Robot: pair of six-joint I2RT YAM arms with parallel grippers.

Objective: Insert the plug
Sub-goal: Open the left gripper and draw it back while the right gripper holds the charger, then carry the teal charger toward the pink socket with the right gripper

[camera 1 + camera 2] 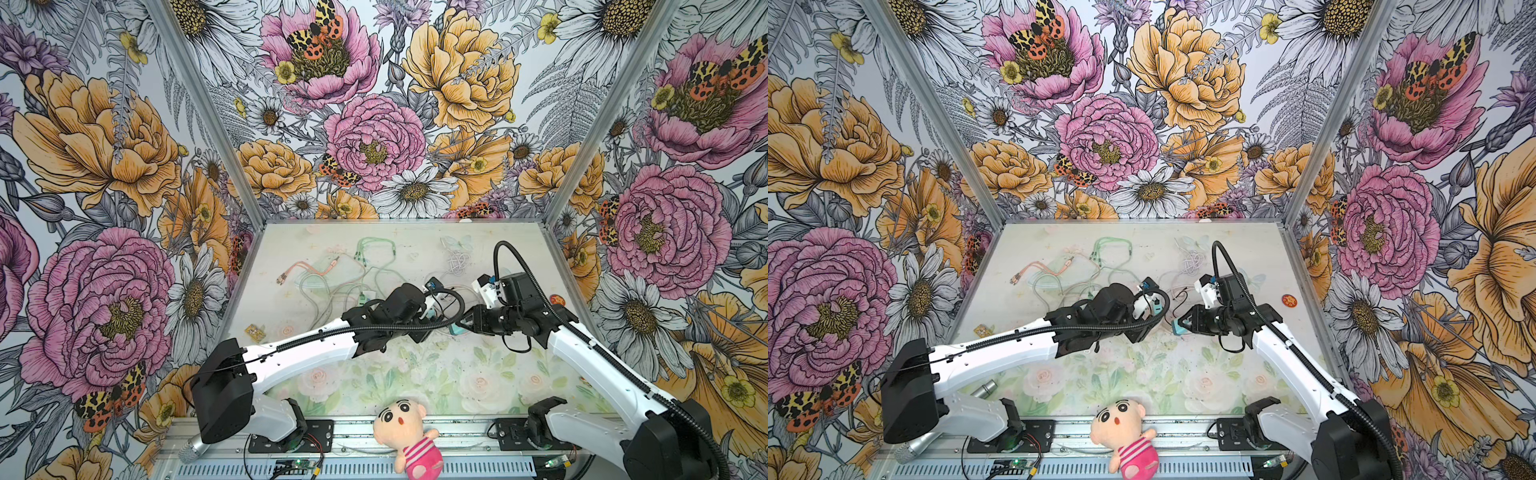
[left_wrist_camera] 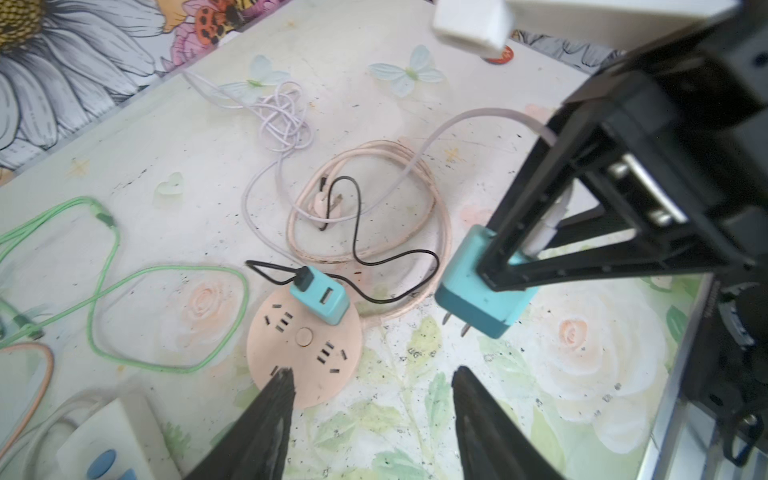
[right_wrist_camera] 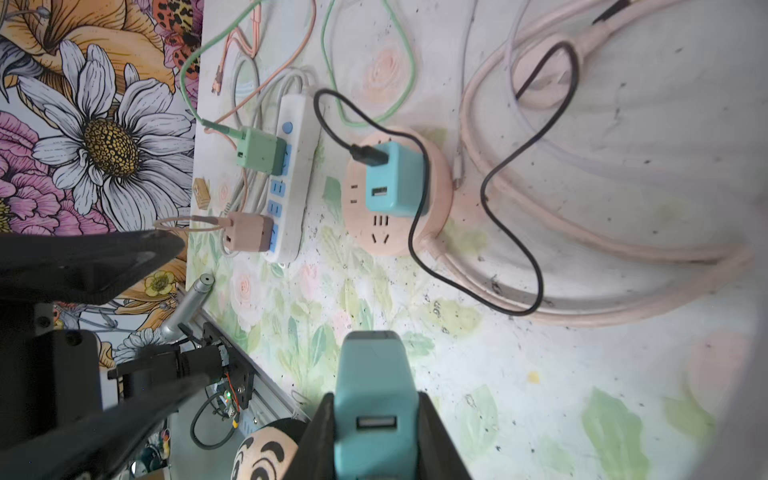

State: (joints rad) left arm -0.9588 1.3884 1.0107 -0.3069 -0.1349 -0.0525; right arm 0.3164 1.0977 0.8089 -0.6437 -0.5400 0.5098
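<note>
My right gripper is shut on a teal plug, a cube charger with a USB port facing the camera. In the left wrist view the plug hangs above the mat with its two prongs pointing down, off to one side of a round pink socket. The plug shows in a top view near the table's middle. A second teal charger with a black cable is plugged into the socket. My left gripper is open and empty above the mat, one fingertip over the socket's rim.
A white power strip with a green and a pink adapter lies beside the socket. Green cable, a coiled pink cord and tangled white cable lie on the far half. A plush doll sits at the front rail.
</note>
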